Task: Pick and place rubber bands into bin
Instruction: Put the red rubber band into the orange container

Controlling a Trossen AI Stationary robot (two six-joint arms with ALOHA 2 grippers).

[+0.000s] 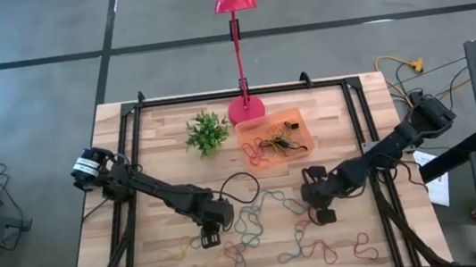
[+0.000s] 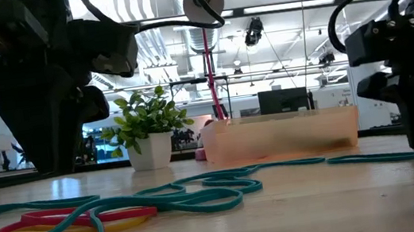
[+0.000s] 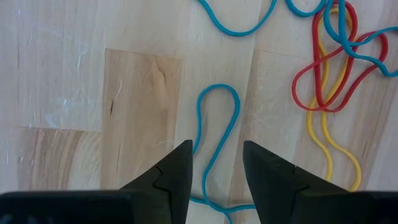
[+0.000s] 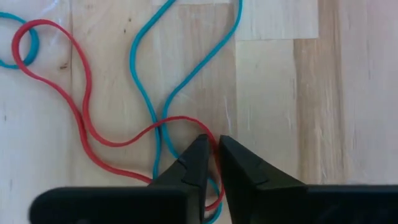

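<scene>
Overhead looks straight down, low skims level, wrists hover close over the table (image 1: 156,125).

The bin (image 1: 276,135) is set at the back middle of the table (image 1: 156,125), with several bands (image 1: 277,143) lying in it. Just behind it, touching or nearly so, the lamp base (image 1: 246,109) is seen, and the plant (image 1: 207,133) stands just to its left. The loose bands (image 1: 257,221) are strewn across the table's front half, many of them overlapping. The left hand (image 1: 209,239) is lowered over the front left of that spread, a band loop (image 3: 214,143) lying between its parted fingers. The right hand (image 1: 323,215) is lowered at the spread's right, its fingers nearly closed around a band (image 4: 118,134) that crosses another.
</scene>
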